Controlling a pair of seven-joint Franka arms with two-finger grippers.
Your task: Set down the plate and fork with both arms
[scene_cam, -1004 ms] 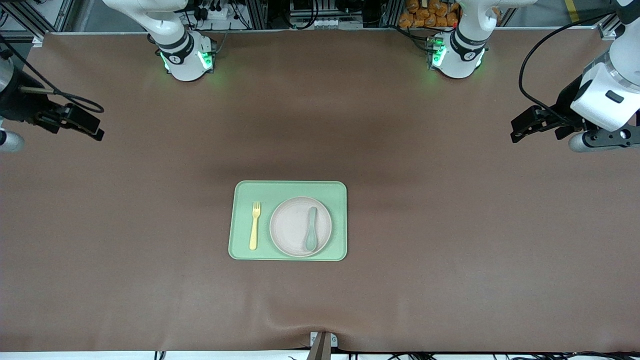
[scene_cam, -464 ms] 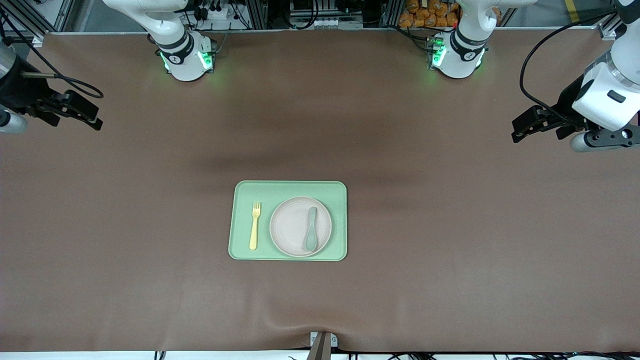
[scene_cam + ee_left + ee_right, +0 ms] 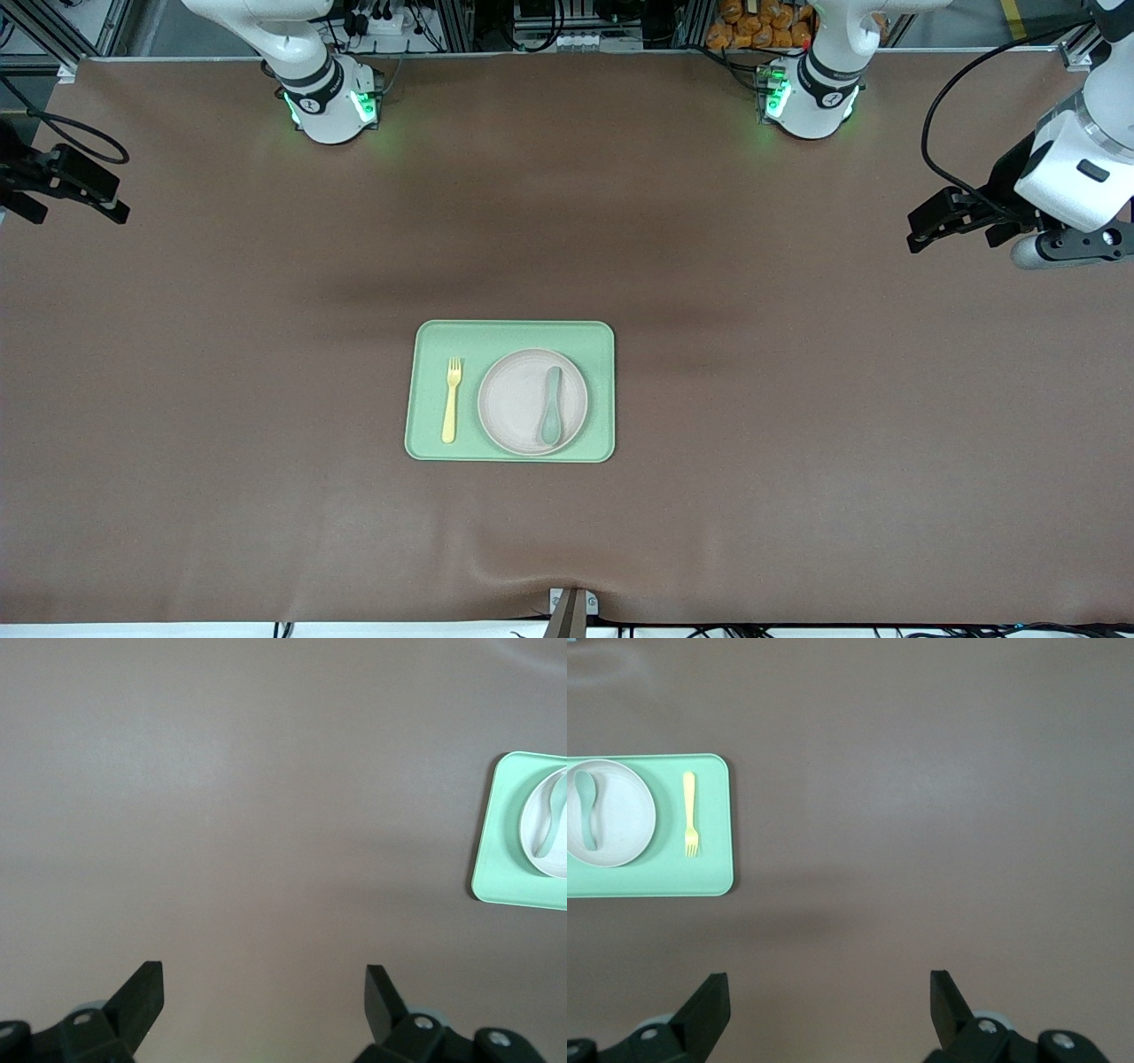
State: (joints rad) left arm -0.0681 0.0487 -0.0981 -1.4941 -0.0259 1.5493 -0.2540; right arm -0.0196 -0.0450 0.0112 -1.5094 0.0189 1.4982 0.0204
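Plainly, both of the task's things sit on the light-green tray (image 3: 509, 391), which lies on the tabletop (image 3: 797, 496) about midway between its two ends and somewhat toward the edge nearest the front camera. The plate (image 3: 532, 401) rests flat on the tray's half toward my left arm's end. The fork (image 3: 452, 400) lies on the bare tray floor just beside the plate, toward my right arm's end, apart from the plate's rim, its tines pointing toward my bases.

I judge the plate to be rigid, fairly light and smooth, with a low rim. That rim is the only place for a two-finger hold, so I would pinch it at the edge and expect it to tilt or slip if gripped shallowly. It carries a grey-green spoon (image 3: 551, 406) lying along its floor, bowl end toward the front camera, and that spoon would probably slide if the plate tipped.

The fork looks like thin, stiff plastic, very light and lying flat, which leaves little height to get under. I would take it across the narrow handle near its middle.

My left end effector (image 3: 921, 232) hangs over the tabletop's edge at my left arm's end, fingers spread wide and holding nothing. My right end effector (image 3: 84, 186) is over the edge at my right arm's end, also spread wide and empty. Both are well apart from the tray.
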